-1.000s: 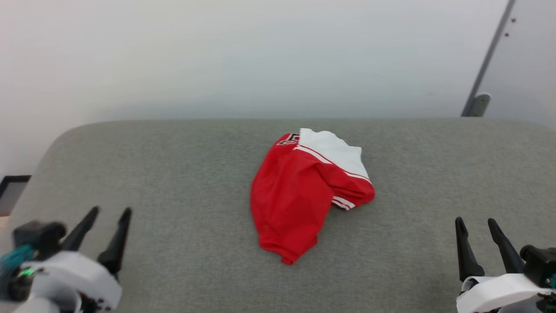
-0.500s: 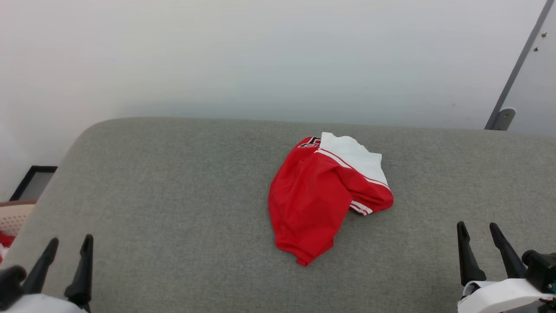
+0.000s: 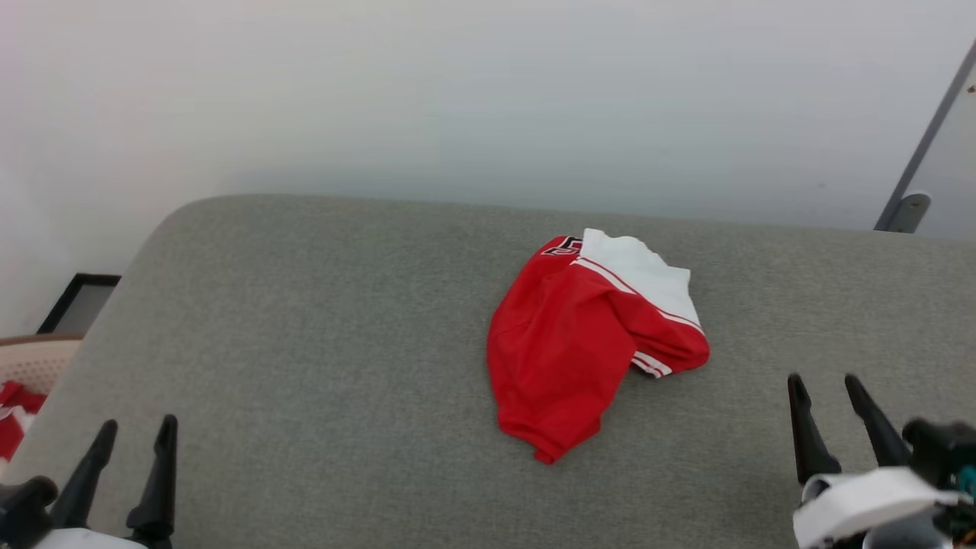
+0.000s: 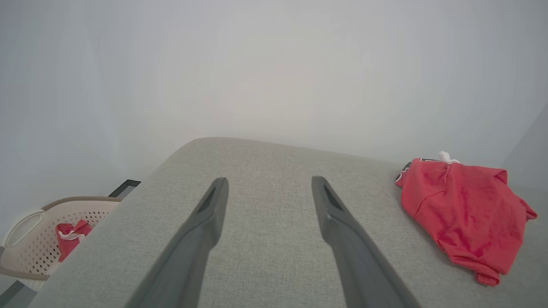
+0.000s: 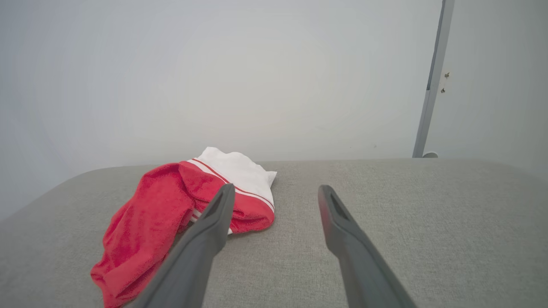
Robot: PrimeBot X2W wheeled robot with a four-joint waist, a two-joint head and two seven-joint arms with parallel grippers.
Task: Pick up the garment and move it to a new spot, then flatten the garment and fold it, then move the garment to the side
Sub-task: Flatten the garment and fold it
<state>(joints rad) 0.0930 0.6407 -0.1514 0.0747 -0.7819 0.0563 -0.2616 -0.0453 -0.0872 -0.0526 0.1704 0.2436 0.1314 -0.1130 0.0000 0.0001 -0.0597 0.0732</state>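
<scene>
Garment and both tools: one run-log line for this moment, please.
garment: crumpled on grey padded surface, untouched | left tool: open, empty | right tool: open, empty | stage: pickup not yet begun

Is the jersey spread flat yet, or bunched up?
Bunched up: the garment lies as a crumpled heap on the grey surface, folded over itself, not laid flat.

garment (image 3: 568, 347) on table (image 3: 305, 343), basket (image 4: 30, 252) left of table
</scene>
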